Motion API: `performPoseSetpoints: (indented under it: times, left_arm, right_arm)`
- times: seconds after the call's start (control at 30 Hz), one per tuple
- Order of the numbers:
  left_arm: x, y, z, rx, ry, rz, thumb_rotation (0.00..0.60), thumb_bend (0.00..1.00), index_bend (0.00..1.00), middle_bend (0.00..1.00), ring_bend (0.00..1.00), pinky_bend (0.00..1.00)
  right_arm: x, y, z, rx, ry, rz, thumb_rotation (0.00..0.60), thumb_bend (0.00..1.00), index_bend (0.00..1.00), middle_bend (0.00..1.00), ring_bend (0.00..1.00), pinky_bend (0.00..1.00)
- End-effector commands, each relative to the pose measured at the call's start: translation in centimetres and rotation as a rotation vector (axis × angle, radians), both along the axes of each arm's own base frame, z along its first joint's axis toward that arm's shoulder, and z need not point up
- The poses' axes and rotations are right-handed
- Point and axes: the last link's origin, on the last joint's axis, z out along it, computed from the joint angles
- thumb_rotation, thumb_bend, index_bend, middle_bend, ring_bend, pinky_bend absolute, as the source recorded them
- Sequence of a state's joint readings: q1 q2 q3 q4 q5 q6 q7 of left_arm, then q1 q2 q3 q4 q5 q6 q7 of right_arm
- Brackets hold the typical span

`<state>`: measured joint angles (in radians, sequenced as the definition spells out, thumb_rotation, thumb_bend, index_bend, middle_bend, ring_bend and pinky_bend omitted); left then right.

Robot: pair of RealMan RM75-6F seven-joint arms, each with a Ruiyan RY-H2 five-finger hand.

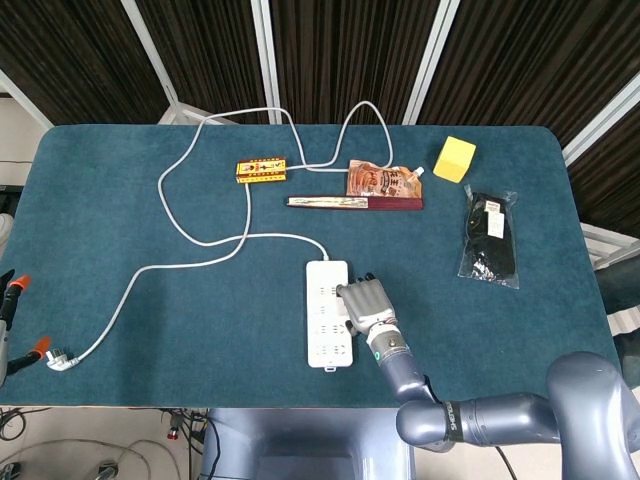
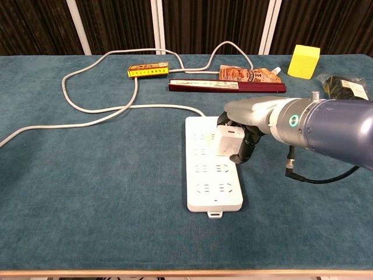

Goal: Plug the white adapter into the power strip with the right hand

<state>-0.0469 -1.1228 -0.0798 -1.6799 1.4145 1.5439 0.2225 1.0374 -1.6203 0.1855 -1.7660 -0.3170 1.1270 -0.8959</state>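
Right robot hand (image 2: 247,129) grips the white adapter (image 2: 230,141), tilted, over the right edge of the power strip (image 2: 211,175) near its far-end sockets; can't tell if the prongs are seated. Strip lies on the teal surface (image 2: 105,192), its cord (image 1: 190,235) looping away toward the far-left side.

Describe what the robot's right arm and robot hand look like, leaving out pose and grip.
The right arm is a thick, rounded, glossy blue-grey tube with a small round green-ringed marking near the wrist. A thin black cable loops beneath the wrist. The right robot hand has a silver-grey metallic back and darker, near-black fingers. The left robot hand is partly visible at the far left.
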Motion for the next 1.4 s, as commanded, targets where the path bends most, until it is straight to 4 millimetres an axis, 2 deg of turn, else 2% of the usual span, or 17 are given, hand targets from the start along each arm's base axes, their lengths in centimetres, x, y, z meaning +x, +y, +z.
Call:
performPoseSetpoints:
  times: [0.03, 0.3, 0.6, 0.73, 0.87, 1.0, 1.1, 1.4]
  left_arm:
    - [0.0, 0.0, 0.0, 0.001, 0.001, 0.001, 0.6, 0.18, 0.13, 0.05, 0.0, 0.01]
    - [0.0, 0.0, 0.0, 0.003, 0.004, 0.004, 0.6, 0.18, 0.13, 0.05, 0.0, 0.01]
    - [0.0, 0.0, 0.0, 0.005, 0.005, 0.005, 0.6, 0.18, 0.13, 0.05, 0.0, 0.01]
    - [0.0, 0.0, 0.0, 0.006, 0.004, 0.007, 0.6, 0.18, 0.13, 0.05, 0.0, 0.01]
    - [0.0, 0.0, 0.0, 0.007, 0.002, 0.008, 0.6, 0.18, 0.13, 0.05, 0.0, 0.01]
    - [0.1, -0.1, 0.0, 0.008, 0.0, 0.009, 0.6, 0.18, 0.13, 0.05, 0.0, 0.01]
    - [0.0, -0.1, 0.0, 0.008, -0.001, 0.01, 0.6, 0.18, 0.13, 0.05, 0.0, 0.01]
    - [0.0, -0.1, 0.1, 0.006, -0.005, 0.008, 0.6, 0.18, 0.13, 0.05, 0.0, 0.01]
  right_arm:
    - [0.3, 0.0, 0.3, 0.012, 0.004, -0.001, 0.6, 0.37, 0.04, 0.08, 0.17, 0.12]
    - [0.5, -0.1, 1.8, 0.004, -0.017, -0.016, 0.6, 0.37, 0.0, 0.04, 0.15, 0.1]
    - [0.4, -0.2, 5.9, -0.061, -0.11, -0.021, 0.6, 0.37, 0.0, 0.03, 0.14, 0.1]
    - [-0.8, 0.7, 8.4, -0.072, -0.123, -0.021, 0.6, 0.37, 0.02, 0.05, 0.14, 0.1]
    - [-2.0, 2.4, 9.8, -0.064, -0.138, 0.004, 0.6, 0.37, 0.08, 0.1, 0.14, 0.1]
    - [-2.8, 4.2, 10.0, -0.046, -0.158, 0.031, 0.6, 0.37, 0.15, 0.11, 0.14, 0.1]
    - [-3.2, 4.9, 9.6, -0.032, -0.168, 0.04, 0.6, 0.37, 0.16, 0.11, 0.14, 0.1]
    - [-3.2, 5.7, 7.9, -0.021, -0.179, 0.071, 0.6, 0.37, 0.17, 0.18, 0.14, 0.1]
